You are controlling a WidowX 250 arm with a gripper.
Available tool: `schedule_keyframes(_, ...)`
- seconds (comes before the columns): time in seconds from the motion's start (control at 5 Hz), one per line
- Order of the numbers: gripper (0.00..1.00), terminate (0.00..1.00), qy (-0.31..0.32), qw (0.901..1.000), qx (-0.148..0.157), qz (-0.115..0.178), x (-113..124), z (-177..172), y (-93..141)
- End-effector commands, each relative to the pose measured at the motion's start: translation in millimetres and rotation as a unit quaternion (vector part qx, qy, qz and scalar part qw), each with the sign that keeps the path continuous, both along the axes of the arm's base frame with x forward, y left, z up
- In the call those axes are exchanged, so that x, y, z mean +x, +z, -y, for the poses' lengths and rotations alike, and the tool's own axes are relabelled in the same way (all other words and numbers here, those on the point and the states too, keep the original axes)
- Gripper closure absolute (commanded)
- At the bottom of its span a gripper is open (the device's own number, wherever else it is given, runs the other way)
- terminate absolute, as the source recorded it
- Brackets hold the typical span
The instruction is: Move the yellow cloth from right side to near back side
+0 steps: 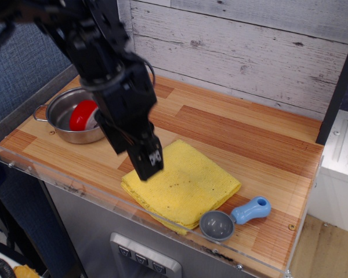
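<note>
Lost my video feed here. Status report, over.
End effector low over yellow cloth's left corner, jaw state unclear. Cloth flat, not gripped. Grey-and-blue scoop touching its front edge.

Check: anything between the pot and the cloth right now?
Yes: in the observation.image view the gripper and arm stand between the pot and the cloth, the tip over the cloth's left corner.

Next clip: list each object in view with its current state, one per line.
yellow cloth: folded, flat on the wooden counter near its front edge, not lifted.
gripper: over the cloth's left part; open or shut cannot be told.
steel pot: upright at the left, holding a red object.
blue-handled scoop: lying by the cloth's front-right corner, bowl up.
</note>
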State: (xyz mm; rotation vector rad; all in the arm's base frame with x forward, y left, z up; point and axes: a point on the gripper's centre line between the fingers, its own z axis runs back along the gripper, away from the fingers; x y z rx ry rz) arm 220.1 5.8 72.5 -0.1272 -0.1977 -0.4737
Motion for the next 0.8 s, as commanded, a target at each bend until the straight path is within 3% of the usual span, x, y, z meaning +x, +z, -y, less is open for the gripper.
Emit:
schedule_keyframes(0.0,0.0,0.0,-0.032,0.9992,0.023,0.009,3.4,9.9,-22.9)
schedule_keyframes(0.6,0.0,0.0,-0.007,0.9992,0.034,0.019,36.5,16.6,-46.7)
